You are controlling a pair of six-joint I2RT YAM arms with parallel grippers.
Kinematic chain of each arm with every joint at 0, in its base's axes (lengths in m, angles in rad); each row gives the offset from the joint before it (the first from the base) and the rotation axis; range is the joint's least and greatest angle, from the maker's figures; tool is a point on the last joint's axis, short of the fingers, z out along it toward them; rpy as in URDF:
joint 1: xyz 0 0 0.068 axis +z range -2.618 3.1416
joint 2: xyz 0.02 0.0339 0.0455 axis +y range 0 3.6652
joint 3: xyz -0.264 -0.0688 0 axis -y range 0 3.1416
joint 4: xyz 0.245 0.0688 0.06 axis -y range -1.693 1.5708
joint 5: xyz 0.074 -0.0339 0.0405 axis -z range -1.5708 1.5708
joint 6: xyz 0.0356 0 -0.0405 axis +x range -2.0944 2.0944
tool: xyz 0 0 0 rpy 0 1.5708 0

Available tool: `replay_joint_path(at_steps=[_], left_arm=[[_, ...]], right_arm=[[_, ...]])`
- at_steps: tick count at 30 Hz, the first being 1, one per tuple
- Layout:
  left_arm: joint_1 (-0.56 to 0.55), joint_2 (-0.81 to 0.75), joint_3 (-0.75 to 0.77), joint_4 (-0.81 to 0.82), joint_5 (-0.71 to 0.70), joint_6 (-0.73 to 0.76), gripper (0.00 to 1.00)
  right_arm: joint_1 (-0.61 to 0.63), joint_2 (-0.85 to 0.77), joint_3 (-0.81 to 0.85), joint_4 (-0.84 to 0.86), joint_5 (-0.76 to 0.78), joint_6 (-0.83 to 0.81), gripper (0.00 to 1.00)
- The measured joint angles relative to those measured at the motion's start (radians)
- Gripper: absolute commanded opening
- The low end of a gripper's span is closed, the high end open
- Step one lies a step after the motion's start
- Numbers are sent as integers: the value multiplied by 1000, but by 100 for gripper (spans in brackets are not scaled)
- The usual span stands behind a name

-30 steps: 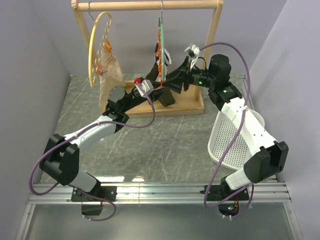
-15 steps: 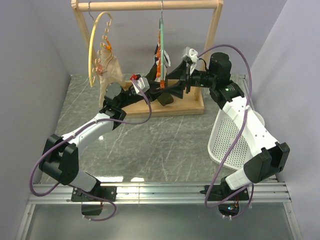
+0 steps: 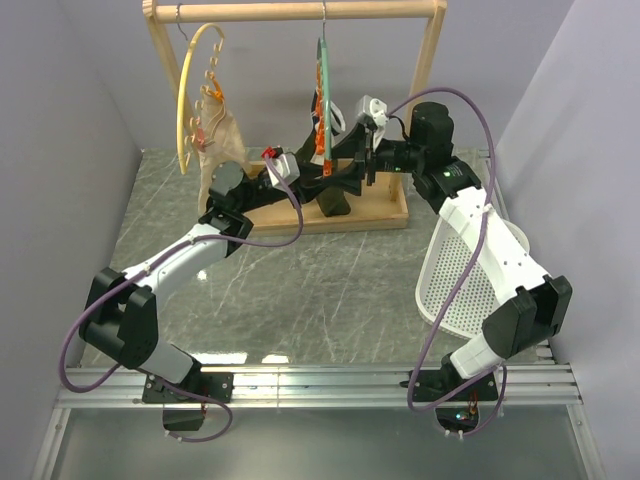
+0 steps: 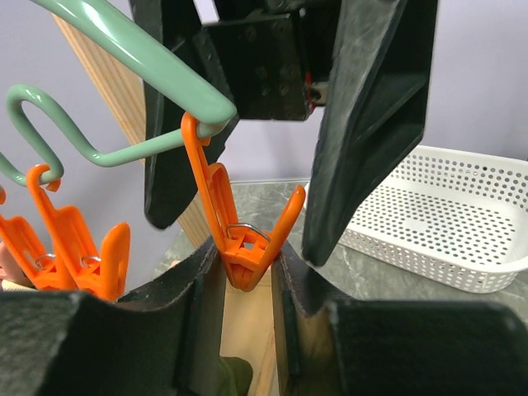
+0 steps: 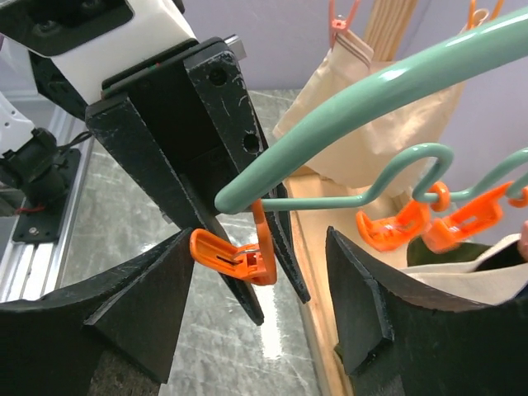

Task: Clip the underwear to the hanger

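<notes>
Underwear (image 5: 435,252): hangs low under the hanger (image 5: 371,99), beneath its inner clips (image 5: 392,224), tan band up. Whether a clip bites it I cannot tell. It is not at the hanger's tip, where both arms are working.

End clip (image 4: 239,239), at the hanger's tip: left gripper (image 4: 245,276) is pinched narrow on its lower end. The clip's two arms spread in a V above the pinch. No cloth visible in it.

Right gripper (image 5: 260,239): jaws wide, empty, straddling the hanger's tip w/ end clip and the left pinch btwn them.

Risks, my judgement:
1. Squeezing the V w/ the right, left pinch on the low end: clip prob can't open, or pops out sideways.
2. No cloth at the hanger's tip, so any open-and-shut now bites air.
3. Hanger hangs free by its hook from the rack (image 3: 260,11) above it. A sideways push from either arm swings or twists it and I lose the clip.
4. Right fingers sit close round the left ones; closing off-centre = finger-on-finger contact
</notes>
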Motion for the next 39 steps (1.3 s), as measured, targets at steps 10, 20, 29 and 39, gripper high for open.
replay_joint_path(at_steps=[10, 20, 29, 39], left_arm=[[2, 8, 10, -13, 15, 0, 20], [6, 8, 10, -24, 13, 0, 57], [99, -112, -96, -155, 13, -38, 65], [252, -180, -172, -393, -55, -25, 68]], right_arm=[[4, 6, 0, 11, 0, 14, 63], [8, 7, 1, 32, 13, 44, 13], [6, 14, 16, 63, 19, 96, 0], [6, 16, 16, 87, 24, 163, 0]])
